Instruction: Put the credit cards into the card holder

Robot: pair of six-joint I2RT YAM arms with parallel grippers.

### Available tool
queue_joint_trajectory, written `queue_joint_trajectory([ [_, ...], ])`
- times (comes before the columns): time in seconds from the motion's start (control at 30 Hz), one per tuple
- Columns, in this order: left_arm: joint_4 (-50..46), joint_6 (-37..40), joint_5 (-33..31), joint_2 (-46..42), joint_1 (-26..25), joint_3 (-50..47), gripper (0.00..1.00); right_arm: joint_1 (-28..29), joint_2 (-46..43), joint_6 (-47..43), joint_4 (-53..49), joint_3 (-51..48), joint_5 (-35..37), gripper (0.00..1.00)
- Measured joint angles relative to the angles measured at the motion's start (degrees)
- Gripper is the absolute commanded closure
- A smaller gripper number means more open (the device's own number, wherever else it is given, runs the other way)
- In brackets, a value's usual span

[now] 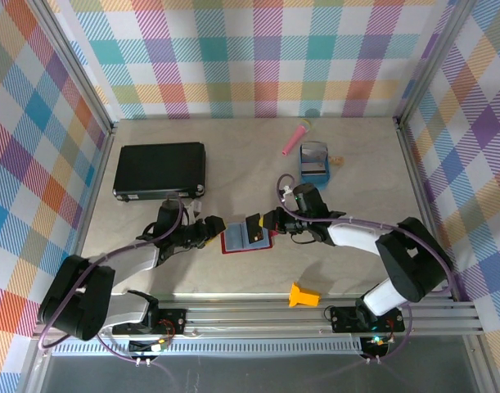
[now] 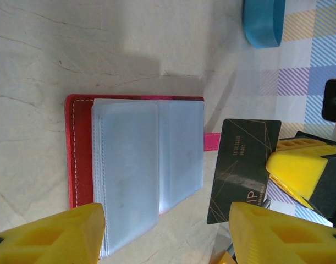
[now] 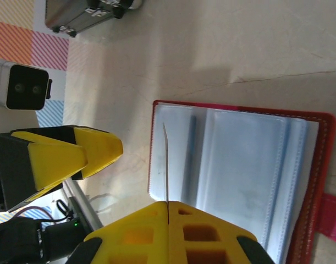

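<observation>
Ok, reading the right gripper (image 3: 168, 223) as clenched on a black credit card (image 2: 243, 165), pinched at the middle of one long edge, blade on edge over the open card holder (image 2: 126, 165). Reading the left gripper (image 2: 166, 225) as released: fingers spread wide, nothing between them, parked just beside the holder on the left arm's side. Found the holder lying flat on the table (image 1: 356, 188), red cover down, grey-blue sleeves up, pink tab (image 2: 211, 141) poking out toward the right arm.

Handling guess: expect a stiff, light, thin, slick card, likely to pivot in a two-pad pinch if the leading edge snags. Better gripped at the trailing end, leaving most of the length free to slide in. Expect a light, floppy holder with soft plastic sleeves, prone to skating on the tabletop under a push. Would pin it by the red cover edge with the left, clear of the sleeve mouths.

Hard to read: can't pick out where the sleeve mouths open or which one lines up with the card, given too much overlap and washout among the layers. Can't tell whether the card's lower edge touches the sleeves or hangs clear. Shows edge-on as a hairline from the right wrist, so no tilt readable there. Gold print on the card face too small to make out.
</observation>
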Motion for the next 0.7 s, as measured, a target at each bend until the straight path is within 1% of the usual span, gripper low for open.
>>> queue_joint_trajectory([
  [0.23, 4.92, -0.02, 1.44, 5.01, 0.00, 0.00, 0.41, 0.07, 3.08, 0.09, 2.89, -0.20, 0.42, 1.00],
  [0.7, 6.25, 0.15, 1.44, 5.35, 0.00, -0.02, 0.42, 1.62, 7.54, 3.32, 8.90, -0.48, 0.70, 1.00],
])
